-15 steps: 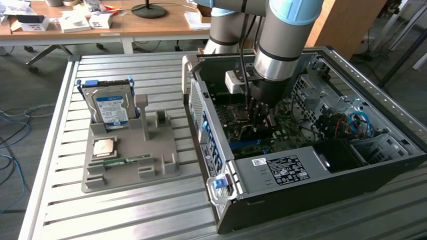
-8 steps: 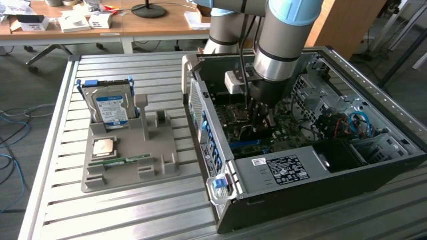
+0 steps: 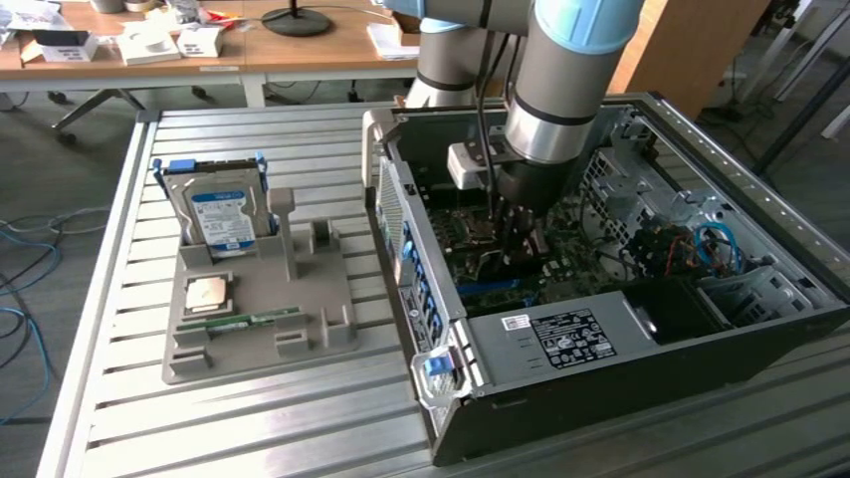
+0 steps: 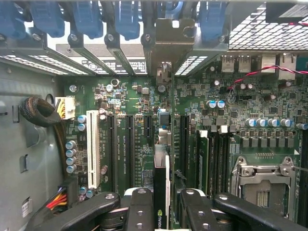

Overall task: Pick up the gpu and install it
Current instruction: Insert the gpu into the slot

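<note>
My gripper (image 3: 516, 234) reaches down into the open computer case (image 3: 439, 329), over the green motherboard (image 4: 125, 96). In the wrist view the gripper (image 4: 163, 207) is shut on the gpu (image 4: 160, 183), a thin dark card seen edge-on between the black fingers (image 4: 139, 207). The card stands upright along a long expansion slot. Its silvery bracket (image 4: 166, 45) sits at the rear slot openings, between the blue latches (image 4: 86, 19). How deep the card sits in the slot I cannot tell.
In the exterior view's left a grey holder (image 3: 259, 344) carries a silver hard drive (image 3: 219, 214), a processor chip (image 3: 206, 292) and a green memory stick (image 3: 239, 321). Inside the case are a cable bundle (image 4: 36, 113), memory slots (image 4: 214, 154) and the processor socket (image 4: 262, 183).
</note>
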Controlling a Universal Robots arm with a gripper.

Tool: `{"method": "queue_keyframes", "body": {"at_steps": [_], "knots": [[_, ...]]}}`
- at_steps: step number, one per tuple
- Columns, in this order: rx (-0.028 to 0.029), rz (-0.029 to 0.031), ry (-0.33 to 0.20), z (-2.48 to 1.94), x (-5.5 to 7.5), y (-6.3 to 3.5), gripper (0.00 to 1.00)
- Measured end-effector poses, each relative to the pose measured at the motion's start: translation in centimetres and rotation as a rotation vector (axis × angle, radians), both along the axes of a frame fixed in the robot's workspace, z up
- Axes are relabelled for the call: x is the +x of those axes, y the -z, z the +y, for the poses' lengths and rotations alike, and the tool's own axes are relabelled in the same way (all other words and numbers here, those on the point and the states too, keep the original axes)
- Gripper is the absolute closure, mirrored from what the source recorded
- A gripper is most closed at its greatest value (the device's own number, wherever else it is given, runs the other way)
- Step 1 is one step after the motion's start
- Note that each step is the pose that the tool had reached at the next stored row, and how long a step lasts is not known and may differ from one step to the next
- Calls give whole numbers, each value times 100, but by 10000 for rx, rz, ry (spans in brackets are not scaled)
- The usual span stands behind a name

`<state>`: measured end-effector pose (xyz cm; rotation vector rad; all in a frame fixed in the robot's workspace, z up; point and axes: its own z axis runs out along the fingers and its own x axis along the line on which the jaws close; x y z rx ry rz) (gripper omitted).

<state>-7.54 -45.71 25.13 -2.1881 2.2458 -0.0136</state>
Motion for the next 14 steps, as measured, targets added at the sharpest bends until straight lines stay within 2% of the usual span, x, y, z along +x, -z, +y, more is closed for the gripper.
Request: {"method": "queue_keyframes", "body": {"at_steps": [14], "knots": [[0,0,0,0,0,22,74]]}}
